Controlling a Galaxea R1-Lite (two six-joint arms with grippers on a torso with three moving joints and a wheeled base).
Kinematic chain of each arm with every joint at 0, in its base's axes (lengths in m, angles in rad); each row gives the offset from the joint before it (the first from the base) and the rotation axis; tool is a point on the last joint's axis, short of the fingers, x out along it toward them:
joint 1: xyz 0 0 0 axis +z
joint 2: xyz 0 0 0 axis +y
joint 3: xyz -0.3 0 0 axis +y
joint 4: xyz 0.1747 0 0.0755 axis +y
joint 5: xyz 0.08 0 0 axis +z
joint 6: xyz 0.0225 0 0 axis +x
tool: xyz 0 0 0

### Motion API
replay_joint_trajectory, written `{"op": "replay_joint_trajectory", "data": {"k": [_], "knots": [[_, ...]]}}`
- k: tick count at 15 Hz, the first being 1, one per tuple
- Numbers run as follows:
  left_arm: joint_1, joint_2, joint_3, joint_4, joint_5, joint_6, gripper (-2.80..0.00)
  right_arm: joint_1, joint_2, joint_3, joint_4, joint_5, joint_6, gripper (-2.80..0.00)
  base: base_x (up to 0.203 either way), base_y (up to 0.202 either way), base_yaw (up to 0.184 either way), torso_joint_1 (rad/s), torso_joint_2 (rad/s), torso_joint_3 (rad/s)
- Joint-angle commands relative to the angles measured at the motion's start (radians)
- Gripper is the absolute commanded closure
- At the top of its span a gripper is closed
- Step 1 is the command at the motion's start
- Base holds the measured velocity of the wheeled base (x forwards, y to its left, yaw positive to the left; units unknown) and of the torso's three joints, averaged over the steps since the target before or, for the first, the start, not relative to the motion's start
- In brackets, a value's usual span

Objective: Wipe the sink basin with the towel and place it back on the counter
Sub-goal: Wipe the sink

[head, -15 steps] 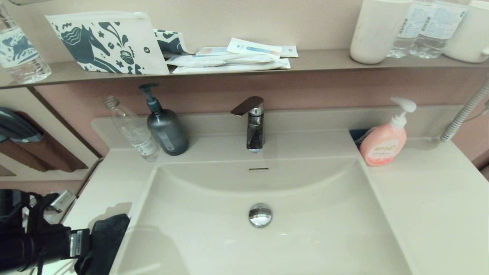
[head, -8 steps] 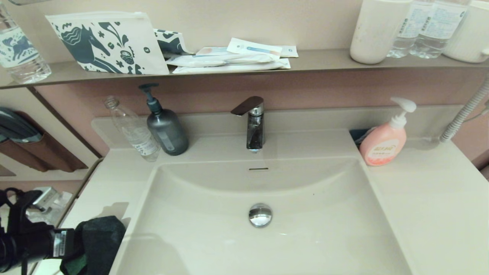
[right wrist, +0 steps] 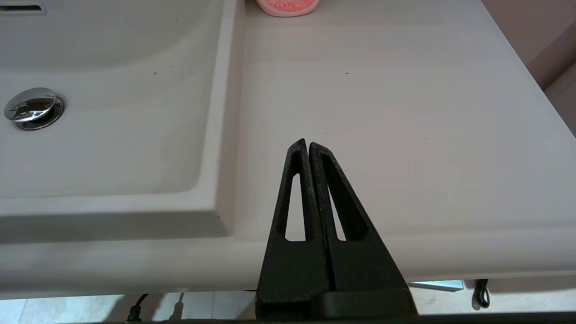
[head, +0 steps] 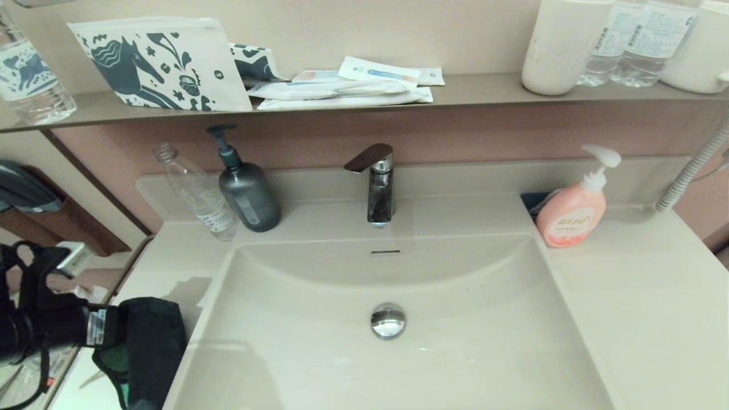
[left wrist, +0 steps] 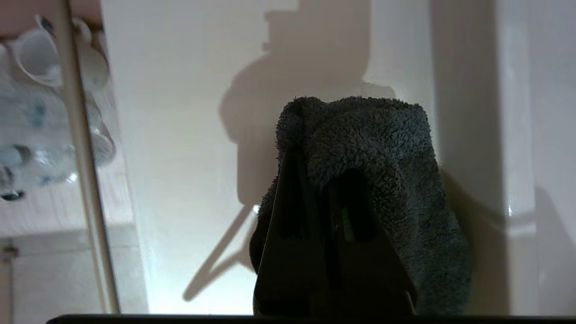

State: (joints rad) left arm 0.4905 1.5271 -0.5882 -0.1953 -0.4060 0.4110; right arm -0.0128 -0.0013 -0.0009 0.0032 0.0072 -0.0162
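Note:
The dark grey towel (head: pixel 149 347) hangs bunched from my left gripper (head: pixel 122 337), which is shut on it above the counter (head: pixel 165 262) just left of the sink basin (head: pixel 467 347). A strip of its green inner face shows below. In the left wrist view the fluffy towel (left wrist: pixel 373 148) wraps over the closed fingers of the left gripper (left wrist: pixel 315 162), and their shadow falls on the counter (left wrist: pixel 180 135). The basin holds only its chrome drain plug (head: pixel 388 320) and the slit overflow hole (head: pixel 385 251). My right gripper (right wrist: pixel 308 144) is shut and empty over the counter's front right edge (right wrist: pixel 405 135).
A faucet (head: pixel 376 188) stands behind the basin. A clear bottle (head: pixel 199 196) and a dark pump bottle (head: pixel 248 191) sit at the back left, a pink soap dispenser (head: pixel 572 213) at the back right. The brown-grey shelf (head: pixel 484 91) above carries pouches, bottles and cups.
My left gripper, still shut on the towel, has drawn slightly left and risen above the counter. The towel's shadow on the counter has shifted toward the back. Nothing else moved.

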Motion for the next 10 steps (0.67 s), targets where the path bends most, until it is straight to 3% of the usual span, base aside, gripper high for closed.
{"op": "replay_joint_trajectory", "data": {"k": [1, 4, 10], "knots": [[-0.011, 0.044, -0.051, -0.002, 0.006, 0.01, 0.0, 0.0, 0.001, 0.001, 0.0, 0.0, 0.0, 0.0, 0.0, 0.0, 0.0, 0.0, 0.0, 0.0], [-0.008, 0.106, -0.169, 0.002, 0.026, 0.071, 0.0, -0.001, 0.001, -0.001, 0.0, 0.0, -0.001, 0.0, 0.0, 0.0, 0.0, 0.0, 0.0, 0.0], [-0.029, 0.184, -0.383, 0.063, 0.081, 0.085, 0.0, 0.0, 0.001, 0.0, 0.0, 0.0, 0.0, 0.0, 0.0, 0.0, 0.0, 0.0, 0.0, 0.0]]}}
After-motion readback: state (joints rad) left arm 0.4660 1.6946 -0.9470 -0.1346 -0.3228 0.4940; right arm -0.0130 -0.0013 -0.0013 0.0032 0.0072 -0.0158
